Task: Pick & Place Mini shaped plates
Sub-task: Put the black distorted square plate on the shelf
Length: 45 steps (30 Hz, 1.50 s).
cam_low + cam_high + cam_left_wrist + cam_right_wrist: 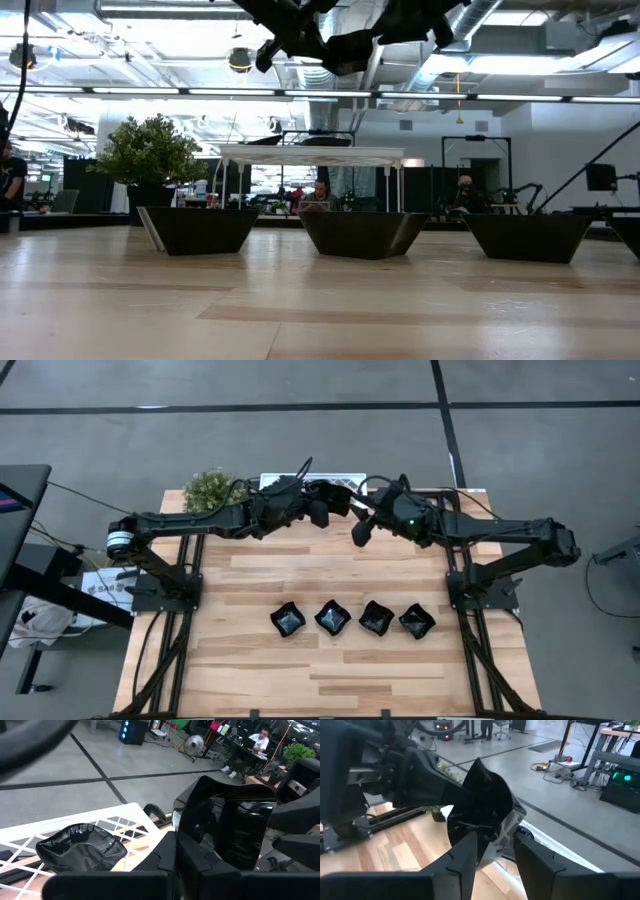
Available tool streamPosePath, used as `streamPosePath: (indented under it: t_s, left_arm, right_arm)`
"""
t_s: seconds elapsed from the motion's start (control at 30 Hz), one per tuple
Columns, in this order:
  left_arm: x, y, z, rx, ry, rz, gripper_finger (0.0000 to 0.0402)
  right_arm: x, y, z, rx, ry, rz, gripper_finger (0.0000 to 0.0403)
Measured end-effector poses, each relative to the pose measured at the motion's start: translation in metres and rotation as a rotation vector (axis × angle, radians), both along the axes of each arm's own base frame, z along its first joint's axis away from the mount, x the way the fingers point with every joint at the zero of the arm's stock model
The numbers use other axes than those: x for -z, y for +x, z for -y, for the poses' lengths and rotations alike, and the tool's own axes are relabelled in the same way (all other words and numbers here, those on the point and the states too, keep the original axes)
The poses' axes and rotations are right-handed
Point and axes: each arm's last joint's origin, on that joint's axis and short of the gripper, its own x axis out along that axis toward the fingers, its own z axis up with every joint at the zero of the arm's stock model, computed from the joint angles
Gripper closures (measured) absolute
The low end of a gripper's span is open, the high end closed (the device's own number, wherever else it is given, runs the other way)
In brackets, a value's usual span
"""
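Four black plates (287, 620) sit in a near row on the wooden table (250, 575); above the white rack (30, 832) at the far edge, my left claw (338, 502) is clamped on a fifth plate (482, 790), my right claw (358, 532) spread wide beside it.

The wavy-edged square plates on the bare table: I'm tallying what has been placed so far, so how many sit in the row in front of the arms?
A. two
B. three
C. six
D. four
D: the high view shows four wavy-edged square plates side by side in one row on the wooden table.
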Motion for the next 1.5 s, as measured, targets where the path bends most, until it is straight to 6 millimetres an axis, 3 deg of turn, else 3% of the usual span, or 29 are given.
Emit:
streamPosePath:
  t_s: [0.6,1.07,1.5]
  left_arm:
    - [-0.0035,0.0026,0.0066,0.014,0.013,0.034,0.0395]
    - [-0.0050,0.0030,0.0061,0.006,0.020,0.051,0.0392]
    - [-0.0059,0.0036,0.0068,0.026,0.030,0.050,0.0363]
  right_arm:
    - [-0.0016,0.0034,0.0037,0.061,-0.002,0.050,0.0315]
    - [-0.0020,0.0033,0.0034,0.060,-0.005,0.051,0.0397]
    - [-0.0020,0.0033,0.0034,0.063,-0.007,0.050,0.0401]
